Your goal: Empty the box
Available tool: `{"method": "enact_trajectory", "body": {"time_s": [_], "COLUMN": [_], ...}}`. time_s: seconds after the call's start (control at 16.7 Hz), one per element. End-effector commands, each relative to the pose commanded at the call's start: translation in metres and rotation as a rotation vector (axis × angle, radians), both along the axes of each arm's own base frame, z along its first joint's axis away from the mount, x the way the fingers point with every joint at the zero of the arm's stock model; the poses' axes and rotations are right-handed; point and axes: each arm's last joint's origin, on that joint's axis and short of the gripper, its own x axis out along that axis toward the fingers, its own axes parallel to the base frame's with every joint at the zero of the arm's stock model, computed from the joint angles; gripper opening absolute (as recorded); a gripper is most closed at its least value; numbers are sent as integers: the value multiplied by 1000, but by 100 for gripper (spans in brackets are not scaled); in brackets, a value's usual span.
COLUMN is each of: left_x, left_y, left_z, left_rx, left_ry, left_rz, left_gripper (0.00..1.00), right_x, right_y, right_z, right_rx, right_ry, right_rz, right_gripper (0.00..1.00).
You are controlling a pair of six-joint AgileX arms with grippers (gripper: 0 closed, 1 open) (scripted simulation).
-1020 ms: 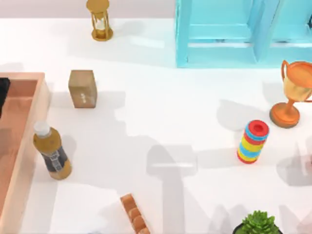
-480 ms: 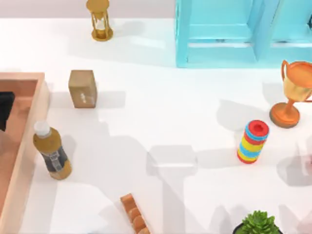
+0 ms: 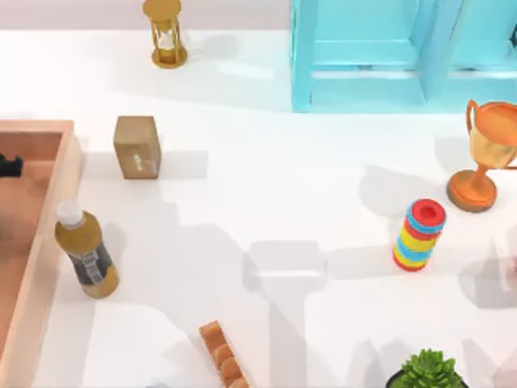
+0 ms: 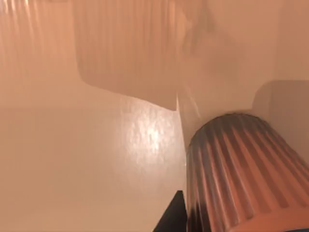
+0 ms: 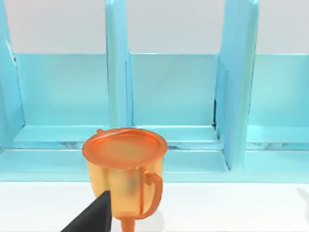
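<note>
From above, the box (image 3: 36, 127) is sitting at the left edge of the desk (image 3: 266, 202), running off the view's left side. The left claw (image 3: 10, 166) is hanging over its far end, inside the walls and low over the floor. A bottle (image 3: 85, 252) is standing close against the outside of the box's right wall, though I cannot tell whether the two are touching. The part of the box floor in sight here is carrying nothing.

In the left wrist view, the claw is looking close down onto the smooth, glossy floor of the box, by a corner where the walls are rising. A dark ribbed cylinder (image 4: 236, 169) with an orange rim is lying or standing right beside the claw's dark tip, inside the box. It looks to be what is left to take out. I cannot tell whether the left claw is released or clenched, nor whether it is touching the cylinder.

I am judging the cylinder to be light and stiff, with ribs that should be giving good purchase, so a hold across its ribbed side suits it best. The box is looking rigid and bulky, wider than one claw could span, so I would be taking it only by a wall.

In the right wrist view, the right claw (image 5: 91, 217) is parked, facing an orange trophy (image 5: 124, 169) in front of the blue cabinet (image 5: 169, 92), well apart from the box. Its state I cannot tell.
</note>
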Motion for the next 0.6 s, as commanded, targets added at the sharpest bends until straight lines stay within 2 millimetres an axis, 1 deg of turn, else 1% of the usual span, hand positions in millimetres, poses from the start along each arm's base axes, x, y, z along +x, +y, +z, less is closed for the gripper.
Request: {"method": "enact_trajectory", "body": {"time_s": [0.18, 0.24, 0.6], "left_x": [0, 0, 0], "left_y": [0, 0, 0], "left_z": [0, 0, 0], "left_rx": [0, 0, 0], "left_ry": [0, 0, 0], "left_rz": [0, 0, 0], "left_gripper": [2, 0, 0], "right_x": [0, 0, 0], "right_y": [0, 0, 0], "right_z": [0, 0, 0], "right_rx": [0, 0, 0], "right_ry": [0, 0, 0], "right_rz": [0, 0, 0], "right_gripper": [100, 100, 100]}}
